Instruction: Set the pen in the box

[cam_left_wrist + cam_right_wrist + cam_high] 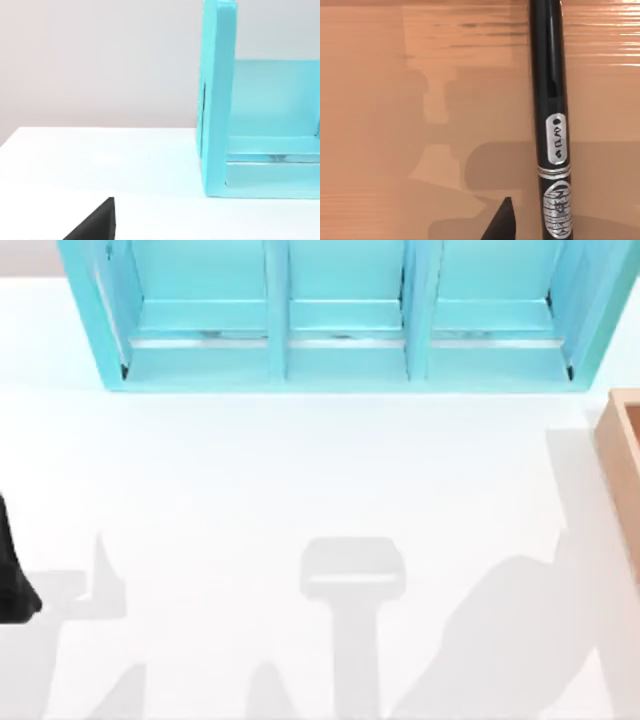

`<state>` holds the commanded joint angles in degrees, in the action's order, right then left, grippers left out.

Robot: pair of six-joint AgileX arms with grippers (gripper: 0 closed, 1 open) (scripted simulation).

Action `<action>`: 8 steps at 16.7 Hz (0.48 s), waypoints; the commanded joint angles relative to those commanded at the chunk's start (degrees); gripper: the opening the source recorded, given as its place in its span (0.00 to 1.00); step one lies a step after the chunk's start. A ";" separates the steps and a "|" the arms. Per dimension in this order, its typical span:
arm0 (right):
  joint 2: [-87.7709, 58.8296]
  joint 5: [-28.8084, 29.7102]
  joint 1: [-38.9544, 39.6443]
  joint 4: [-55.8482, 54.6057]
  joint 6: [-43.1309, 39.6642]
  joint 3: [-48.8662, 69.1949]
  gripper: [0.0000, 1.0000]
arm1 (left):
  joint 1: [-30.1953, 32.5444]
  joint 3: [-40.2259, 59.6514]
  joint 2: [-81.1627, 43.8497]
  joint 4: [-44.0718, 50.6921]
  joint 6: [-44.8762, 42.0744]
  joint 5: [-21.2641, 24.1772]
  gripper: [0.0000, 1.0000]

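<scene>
The pen (551,100), slim and black with a silver band, lies lengthwise against the pinkish-brown floor of the box (395,125) in the right wrist view. My right gripper (535,232) hovers over that floor, open; one black fingertip (504,220) stands beside the pen with a gap between them. From above, the box (622,455) is a tan wall at the table's right edge. My left gripper (95,224) is parked at the table's left edge, where the top view shows its arm (14,575).
A big turquoise-blue shelf unit (340,340) with three compartments stands along the back of the white table (300,500). In the left wrist view its side wall (216,100) rises at the far side of the table.
</scene>
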<state>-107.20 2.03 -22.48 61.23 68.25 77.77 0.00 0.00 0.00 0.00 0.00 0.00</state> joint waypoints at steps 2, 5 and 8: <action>0.00 0.00 0.00 0.00 0.00 0.00 0.98 | 0.00 0.00 0.00 0.00 0.00 0.00 1.00; 0.00 0.00 0.00 0.00 0.00 0.00 1.00 | 0.00 0.00 0.00 0.00 0.00 0.00 1.00; 0.00 0.00 0.00 0.00 0.00 0.00 1.00 | 0.00 0.00 0.00 0.00 0.00 0.00 1.00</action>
